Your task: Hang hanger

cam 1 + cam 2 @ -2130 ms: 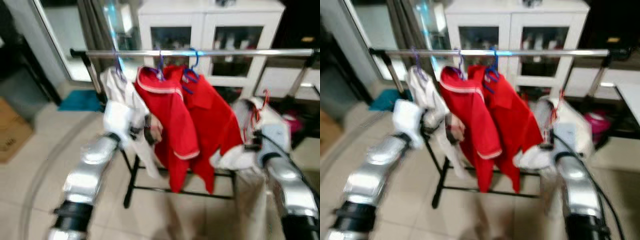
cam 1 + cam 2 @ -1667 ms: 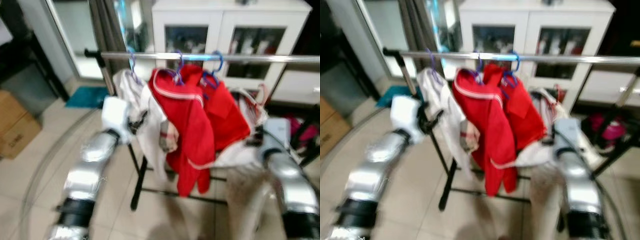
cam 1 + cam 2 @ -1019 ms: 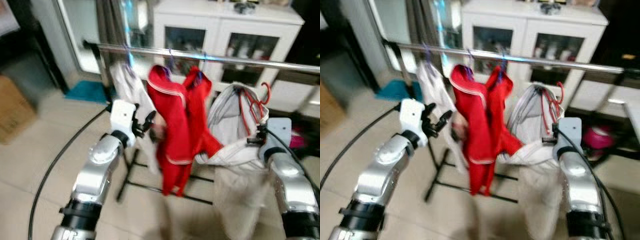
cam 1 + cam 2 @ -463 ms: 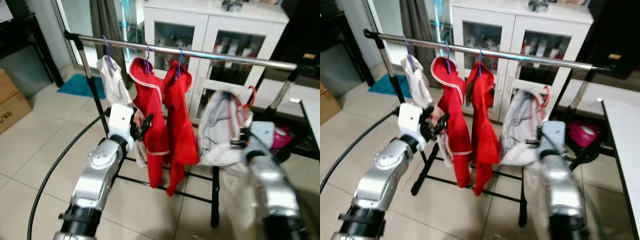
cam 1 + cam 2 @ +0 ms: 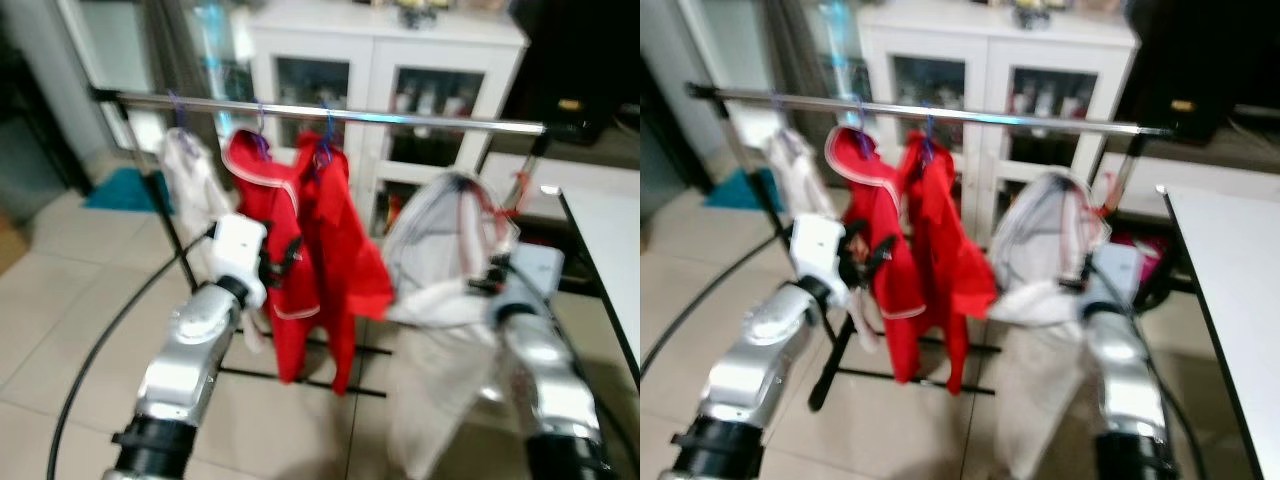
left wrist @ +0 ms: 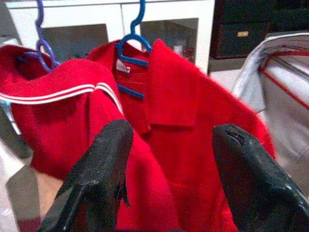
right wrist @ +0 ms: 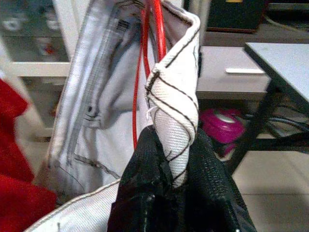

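Three garments hang from the rail (image 5: pixel 420 122): a white one (image 5: pixel 190 185) nearest its left end, then two red shirts (image 5: pixel 320 250) on blue hangers (image 6: pixel 133 46) side by side. To the right of the shirts, below the rail and apart from it, the right gripper (image 7: pixel 174 193) holds up a pair of pale grey trousers (image 5: pixel 450 250) on a red hanger (image 7: pixel 152 43); its black fingers (image 7: pixel 212 193) are clamped on a fold of the trousers' waistband, with the red hanger wire running up just behind that fold. The hanger's hook (image 5: pixel 520 190) sits under the right part of the rail, not on it, and the trousers hang down to the left of the right arm (image 5: pixel 540 370). The left gripper (image 6: pixel 169 154) is raised in front of the red shirts, its two fingers (image 6: pixel 104 164) spread wide with nothing between them, the nearer shirt just beyond the tips. Behind the rail stands a white cabinet (image 5: pixel 390 60) with glass doors. A black cable (image 5: pixel 100 350) curves over the tiled floor (image 5: pixel 60 300) to the left of the rail's stand. Right of the rail is a grey table (image 5: pixel 605 240), with a pink object (image 7: pixel 222 123) on the floor beneath it.
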